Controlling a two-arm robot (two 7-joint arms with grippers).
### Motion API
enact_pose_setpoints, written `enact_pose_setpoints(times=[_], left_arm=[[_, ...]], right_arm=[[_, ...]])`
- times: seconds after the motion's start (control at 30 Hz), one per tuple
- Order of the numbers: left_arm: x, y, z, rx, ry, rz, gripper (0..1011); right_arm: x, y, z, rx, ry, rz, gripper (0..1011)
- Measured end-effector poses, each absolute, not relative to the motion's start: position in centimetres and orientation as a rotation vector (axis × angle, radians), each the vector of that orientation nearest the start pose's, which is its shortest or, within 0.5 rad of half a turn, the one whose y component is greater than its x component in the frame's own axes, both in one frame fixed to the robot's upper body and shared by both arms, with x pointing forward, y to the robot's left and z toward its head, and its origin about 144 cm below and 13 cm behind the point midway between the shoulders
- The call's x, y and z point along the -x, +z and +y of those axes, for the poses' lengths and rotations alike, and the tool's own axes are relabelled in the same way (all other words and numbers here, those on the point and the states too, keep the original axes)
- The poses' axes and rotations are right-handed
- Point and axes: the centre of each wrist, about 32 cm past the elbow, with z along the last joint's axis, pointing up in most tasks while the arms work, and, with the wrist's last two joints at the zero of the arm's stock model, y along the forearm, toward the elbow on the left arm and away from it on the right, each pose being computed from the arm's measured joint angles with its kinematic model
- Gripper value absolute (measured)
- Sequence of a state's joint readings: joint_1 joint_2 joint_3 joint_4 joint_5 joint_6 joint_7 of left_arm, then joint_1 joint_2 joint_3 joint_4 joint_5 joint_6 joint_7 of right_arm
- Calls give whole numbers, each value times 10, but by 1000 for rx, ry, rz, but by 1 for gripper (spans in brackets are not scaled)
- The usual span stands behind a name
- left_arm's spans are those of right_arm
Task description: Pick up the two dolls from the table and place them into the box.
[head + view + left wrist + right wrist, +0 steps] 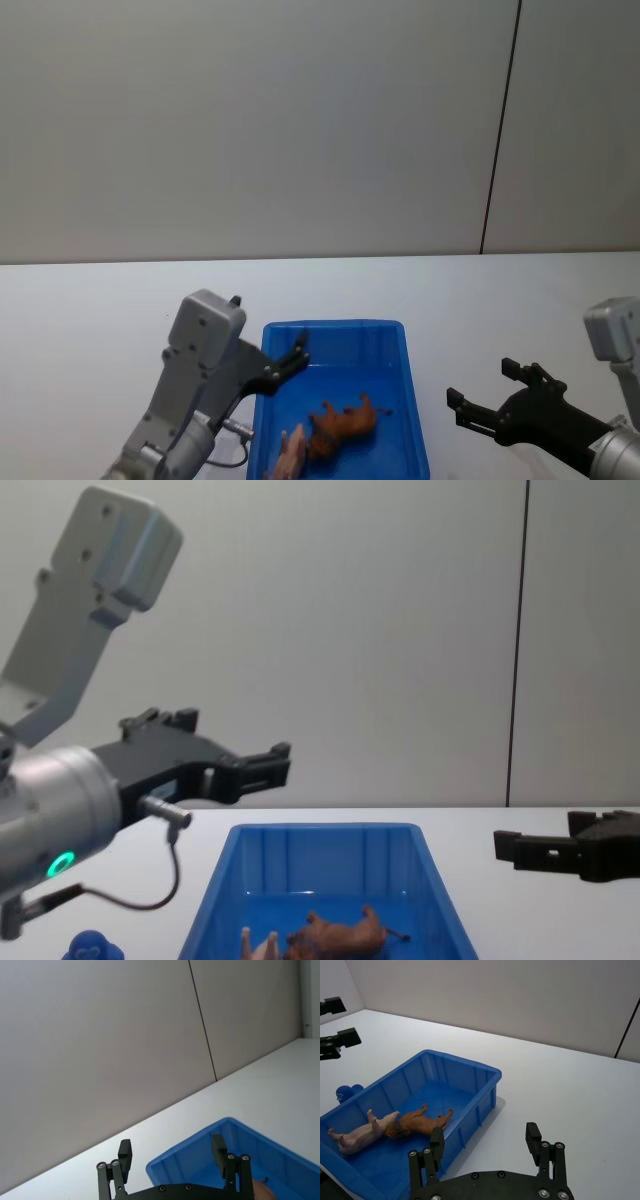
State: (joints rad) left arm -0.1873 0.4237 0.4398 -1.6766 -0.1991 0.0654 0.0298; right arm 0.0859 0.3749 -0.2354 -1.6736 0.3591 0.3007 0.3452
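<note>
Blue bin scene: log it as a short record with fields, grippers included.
Box: bright blue rectangular plastic bin on white table
Lion: brown plastic lion figurine, lying inside bin
Pig: pale pink plastic pig figurine, lying inside bin, left of lion
Left gripper: fingers open, raised over bin's left side
Right gripper: fingers open, right of bin
Status: both dolls in bin

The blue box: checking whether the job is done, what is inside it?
The brown lion and pink pig lie touching on the floor of the box; its near wall hides a strip.
</note>
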Motion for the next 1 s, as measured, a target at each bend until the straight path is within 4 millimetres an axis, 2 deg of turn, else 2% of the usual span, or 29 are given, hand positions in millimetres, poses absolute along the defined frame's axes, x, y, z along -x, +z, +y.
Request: enact_pose_setpoints(times=[0.43, 1.0], left_arm=[[-461, 1189, 239, -200, 1248, -184, 1001], [-452, 1168, 269, -294, 1297, -101, 1001]], right_arm=[[-471, 1190, -256, 167, -974, 142, 1001], [-470, 1190, -257, 168, -976, 142, 1001]])
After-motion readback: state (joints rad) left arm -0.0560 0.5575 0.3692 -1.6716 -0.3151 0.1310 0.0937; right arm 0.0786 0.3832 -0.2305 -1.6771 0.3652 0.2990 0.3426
